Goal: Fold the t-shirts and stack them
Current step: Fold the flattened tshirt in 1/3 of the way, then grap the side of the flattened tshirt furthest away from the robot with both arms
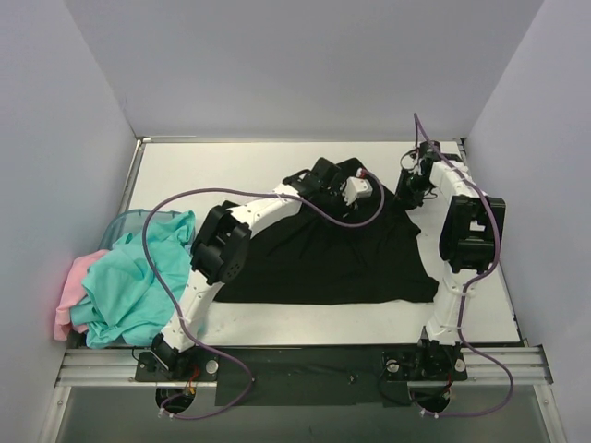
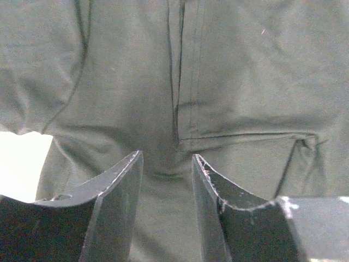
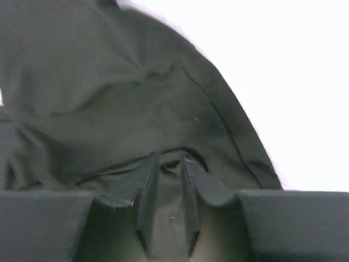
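Note:
The black t-shirt (image 1: 323, 258) lies spread out in the middle of the white table (image 1: 212, 175). My left gripper (image 1: 305, 180) hangs over its far edge. In the left wrist view the left gripper (image 2: 166, 155) is open above a seam of the black t-shirt (image 2: 229, 82), with nothing pinched. My right gripper (image 1: 409, 189) is at the shirt's far right corner. In the right wrist view the right gripper (image 3: 169, 156) stands slightly open, and a fold of the black t-shirt (image 3: 109, 82) lies at its tips. Teal t-shirts (image 1: 138, 277) and a pink one (image 1: 74, 286) are heaped at the left.
A translucent teal bin rim (image 1: 125, 221) shows behind the heap at the left wall. Grey walls close in the table on three sides. Purple cables loop over both arms. Bare table (image 3: 305, 82) lies right of the shirt's corner.

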